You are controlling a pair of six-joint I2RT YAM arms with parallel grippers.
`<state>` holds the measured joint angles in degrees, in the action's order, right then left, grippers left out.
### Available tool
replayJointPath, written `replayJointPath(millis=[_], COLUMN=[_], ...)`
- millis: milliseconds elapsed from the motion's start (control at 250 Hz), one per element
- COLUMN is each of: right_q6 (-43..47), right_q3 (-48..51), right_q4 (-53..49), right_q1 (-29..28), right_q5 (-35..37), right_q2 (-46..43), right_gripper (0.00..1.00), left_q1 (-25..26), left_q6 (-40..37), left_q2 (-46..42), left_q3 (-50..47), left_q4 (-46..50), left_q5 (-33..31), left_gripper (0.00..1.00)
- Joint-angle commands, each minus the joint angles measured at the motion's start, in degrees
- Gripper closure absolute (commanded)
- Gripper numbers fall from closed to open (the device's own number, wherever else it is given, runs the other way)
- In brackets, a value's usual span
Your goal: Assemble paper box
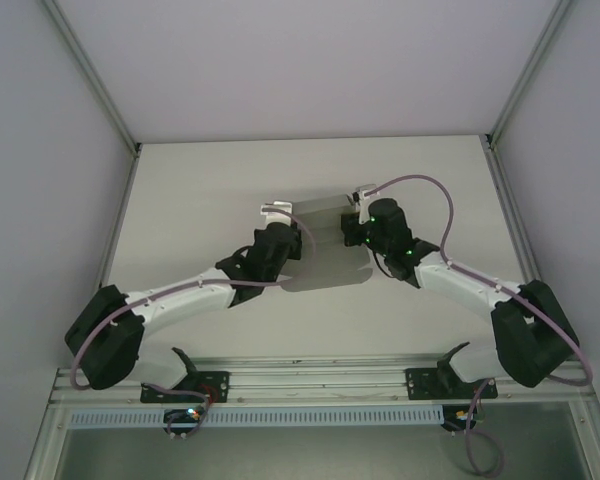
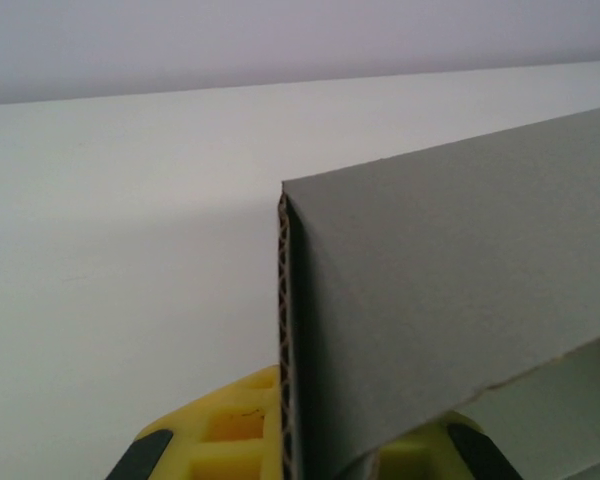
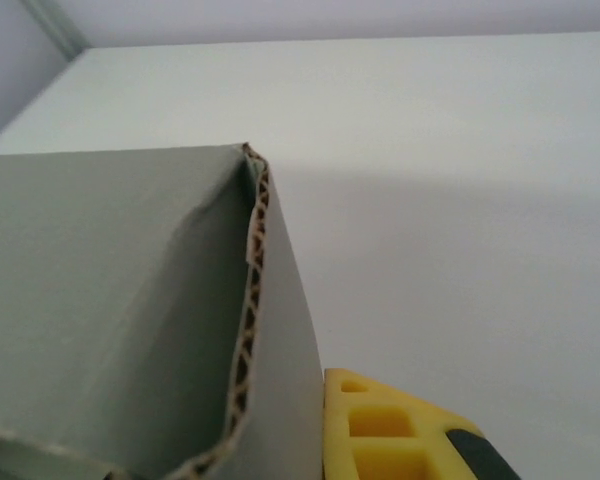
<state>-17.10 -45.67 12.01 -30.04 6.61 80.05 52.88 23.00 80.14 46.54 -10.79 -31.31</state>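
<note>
So the setup is a plain off-white matte surface (image 1: 210, 190) boxed in by pale walls (image 1: 40, 120) with aluminium frame posts (image 1: 90, 75) in the corners, and a metal rail (image 1: 320, 378) running along the near edge where both bases are bolted. From above, the left arm (image 1: 180, 295) reaches inward and forward from the near left, and the right arm (image 1: 460, 280) mirrors it from the near right, so the two wrists face each other around the middle of the surface. Both arms are white with chunky black joints, with mauve cables (image 1: 430, 195) looping off them. The paper box (image 1: 325, 240) sits right between the two wrists, mid-surface, throwing a soft shadow; I can't tell if its lower edge is touching the surface or not. It's flat grey matte card, and up close you can see the brown corrugated fluting along the cut edges, one panel folded over at a crease. In the left wrist view the left jaws are clenched on the card, its edge pinched between the yellow fingers (image 2: 220, 445), which have black parts on their outer sides. In the right wrist view the right jaws are closed up on the card too, a slightly wavy edge pressed against the one yellow finger (image 3: 380, 430) that shows, the other one hidden behind the grey panel.
</note>
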Motion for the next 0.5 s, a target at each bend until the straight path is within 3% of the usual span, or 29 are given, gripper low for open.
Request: replayJointPath(millis=[0,116,208,303,495], right_q6=[-9.51,-18.70,-21.23,-22.85,-10.16], right_q3=[-5.19,-11.55,-15.13,-17.16,-17.74], right_q4=[-7.57,-24.82,-34.44,-40.80,-36.32], right_q1=[-0.60,-0.73,-0.41,1.21,1.32], right_q5=[25.30,42.73,50.20,51.53,57.37], right_q2=[3.03,7.07,9.93,11.81,14.18], right_gripper=[0.96,0.98,0.99,1.00,1.00], left_q1=[0.04,0.14,0.26,0.19,-0.04], left_q6=[4.23,7.30,8.58,9.19,9.78], left_q2=[-0.04,0.30,0.64,0.74,0.02], left_q3=[2.36,4.18,5.78,6.28,6.53], left_q4=[3.20,7.57,11.59,13.21,14.95], left_q5=[-1.96,-3.96,-6.66,-7.82,-8.73], left_gripper=[1.00,1.00,1.00,1.00,1.00])
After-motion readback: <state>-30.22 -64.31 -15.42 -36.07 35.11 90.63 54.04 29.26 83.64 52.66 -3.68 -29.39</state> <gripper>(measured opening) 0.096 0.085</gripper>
